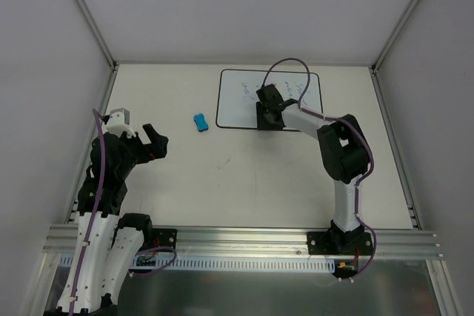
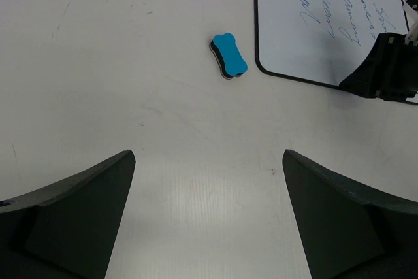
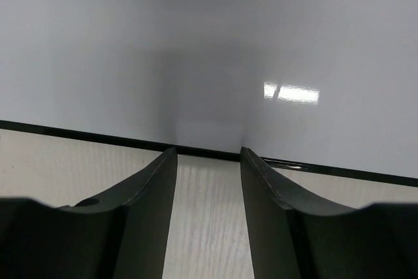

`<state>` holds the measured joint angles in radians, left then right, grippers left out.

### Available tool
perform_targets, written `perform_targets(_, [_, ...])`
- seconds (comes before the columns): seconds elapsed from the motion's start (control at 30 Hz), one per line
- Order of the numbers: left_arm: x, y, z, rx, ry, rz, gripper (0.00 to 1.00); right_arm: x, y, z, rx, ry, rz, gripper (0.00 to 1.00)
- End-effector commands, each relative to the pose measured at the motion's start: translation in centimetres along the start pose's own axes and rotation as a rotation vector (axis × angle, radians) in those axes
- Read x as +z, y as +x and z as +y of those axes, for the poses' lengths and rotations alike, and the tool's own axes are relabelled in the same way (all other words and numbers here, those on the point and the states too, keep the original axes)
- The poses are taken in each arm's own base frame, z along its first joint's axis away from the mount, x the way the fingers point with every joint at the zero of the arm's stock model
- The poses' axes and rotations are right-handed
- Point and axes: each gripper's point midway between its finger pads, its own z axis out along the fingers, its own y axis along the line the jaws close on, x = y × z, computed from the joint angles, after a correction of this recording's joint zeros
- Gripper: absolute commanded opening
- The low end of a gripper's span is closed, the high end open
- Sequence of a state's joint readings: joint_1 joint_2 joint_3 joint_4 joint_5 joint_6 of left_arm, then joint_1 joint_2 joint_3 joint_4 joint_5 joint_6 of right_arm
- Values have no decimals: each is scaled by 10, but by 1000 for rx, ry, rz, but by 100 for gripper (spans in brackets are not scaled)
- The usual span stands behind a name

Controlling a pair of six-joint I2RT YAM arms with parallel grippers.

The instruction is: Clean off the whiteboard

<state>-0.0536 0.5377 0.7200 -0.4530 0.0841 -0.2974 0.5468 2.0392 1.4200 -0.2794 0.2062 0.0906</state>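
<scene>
The whiteboard (image 1: 241, 105) lies flat at the back middle of the table, with faint blue handwriting (image 2: 330, 21) on it. It fills the top of the right wrist view (image 3: 209, 44). My right gripper (image 1: 269, 116) rests low at the board's near edge, jaws narrowly open with nothing between them; the fingertips meet the black border (image 3: 208, 152). The small blue eraser (image 1: 201, 122) lies on the table left of the board, also seen in the left wrist view (image 2: 228, 55). My left gripper (image 1: 155, 143) is wide open and empty (image 2: 209, 155), well short of the eraser.
Grey walls with metal posts enclose the table on the left, back and right. The right arm's purple cable (image 1: 285, 64) loops over the board. The right gripper's black body (image 2: 385, 70) covers the board's near right corner in the left wrist view.
</scene>
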Motion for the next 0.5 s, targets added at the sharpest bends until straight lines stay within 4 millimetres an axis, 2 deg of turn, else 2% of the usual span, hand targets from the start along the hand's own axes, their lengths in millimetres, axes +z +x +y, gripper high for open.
perform_targets(0.0, [1, -5, 1, -5, -9, -31, 99, -17, 63, -10, 14, 36, 221, 47])
perform_targets(0.1, [1, -4, 1, -6, -9, -31, 99, -28, 65, -12, 21, 38, 214, 47])
perform_targets(0.2, [0, -5, 1, -6, -10, -33, 99, -33, 57, -11, 24, 39, 187, 47])
perform_targets(0.47, [1, -4, 2, -6, -14, -30, 99, -29, 18, -2, 55, 74, 70, 47])
